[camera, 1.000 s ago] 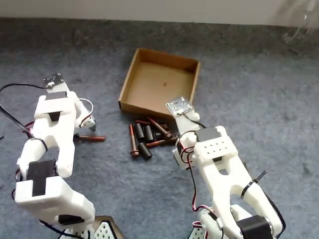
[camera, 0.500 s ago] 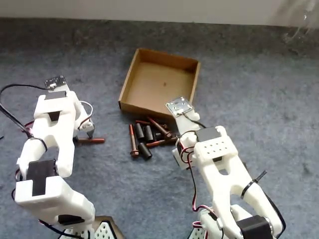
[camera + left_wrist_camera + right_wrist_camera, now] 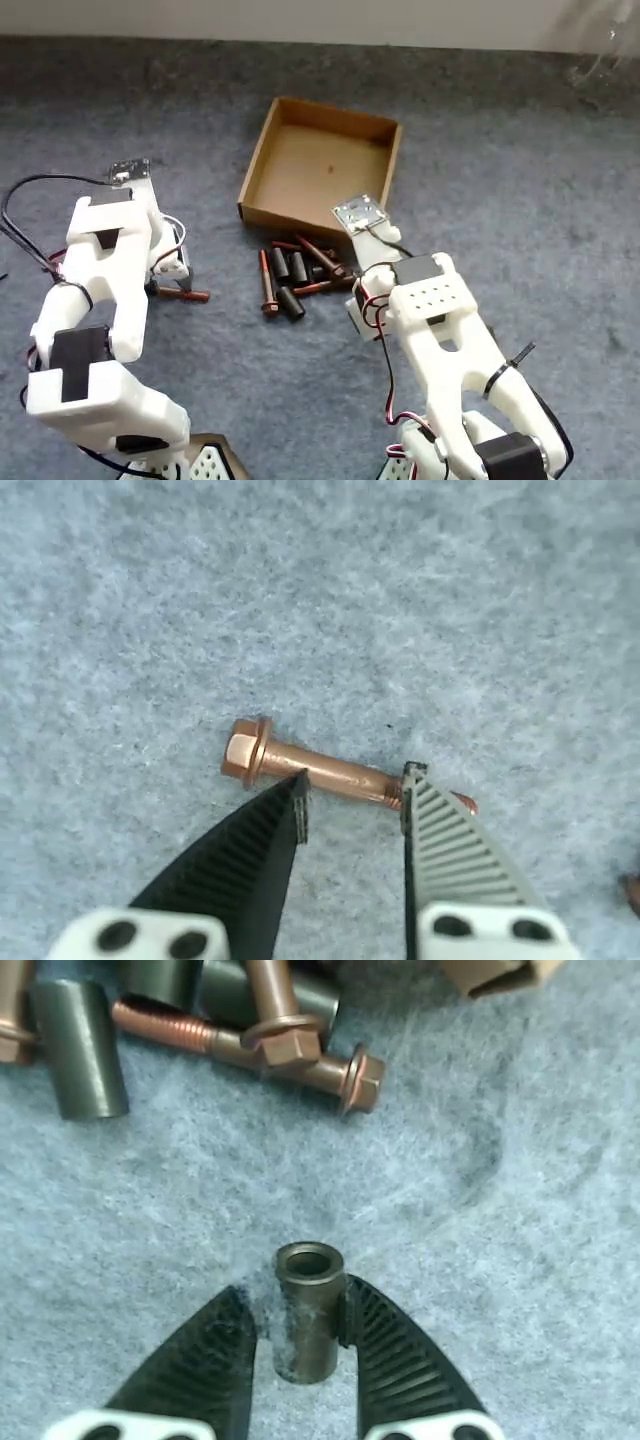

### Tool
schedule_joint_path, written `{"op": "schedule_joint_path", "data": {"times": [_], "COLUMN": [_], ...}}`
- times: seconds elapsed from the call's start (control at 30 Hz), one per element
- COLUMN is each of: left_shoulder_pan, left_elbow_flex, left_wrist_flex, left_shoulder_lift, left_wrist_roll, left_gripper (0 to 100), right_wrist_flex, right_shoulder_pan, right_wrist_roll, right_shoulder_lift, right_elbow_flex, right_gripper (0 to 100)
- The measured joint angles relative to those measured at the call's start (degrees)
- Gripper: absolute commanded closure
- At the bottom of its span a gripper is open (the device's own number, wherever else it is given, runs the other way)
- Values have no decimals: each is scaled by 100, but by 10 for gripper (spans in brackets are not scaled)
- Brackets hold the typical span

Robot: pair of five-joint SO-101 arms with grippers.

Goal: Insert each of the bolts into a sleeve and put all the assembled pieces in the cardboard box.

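A copper bolt (image 3: pixel 310 768) lies alone on the grey carpet, also visible as the bolt (image 3: pixel 185 294) at the left of the high view. My left gripper (image 3: pixel 355 785) is open, its two fingertips spaced along the bolt's shank just above the carpet. A dark metal sleeve (image 3: pixel 308 1310) is held with its bore showing, and my right gripper (image 3: pixel 298 1305) is shut on it. Just beyond lies the pile of bolts and sleeves (image 3: pixel 270 1045), the same pile (image 3: pixel 295 270) that sits in front of the cardboard box (image 3: pixel 262 150), which holds nothing.
The right arm (image 3: pixel 430 300) stands close to the pile's right side, with the box's near corner (image 3: pixel 490 975) just past it. Loose cables (image 3: pixel 30 190) trail by the left arm. Open carpet spreads to the right of the box.
The left arm has drawn back a little over the single bolt, which has slid slightly nearer. The right arm and its sleeve have stayed put.
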Motion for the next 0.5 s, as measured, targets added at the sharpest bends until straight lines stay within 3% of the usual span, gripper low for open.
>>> {"op": "schedule_joint_path", "data": {"times": [0.1,0.37,0.5], "left_shoulder_pan": [-193,-1477,-1688], "left_elbow_flex": [0,-193,-466], "left_wrist_flex": [79,290,404], "left_shoulder_lift": [0,79,158], "left_wrist_roll": [-334,-1908,-2505], "left_gripper": [873,870,870], "right_wrist_flex": [0,0,0], "right_shoulder_pan": [0,0,0], "right_wrist_roll": [0,0,0], "right_shoulder_lift": [0,0,0], "right_elbow_flex": [0,0,0], "right_gripper": [995,995,995]}}
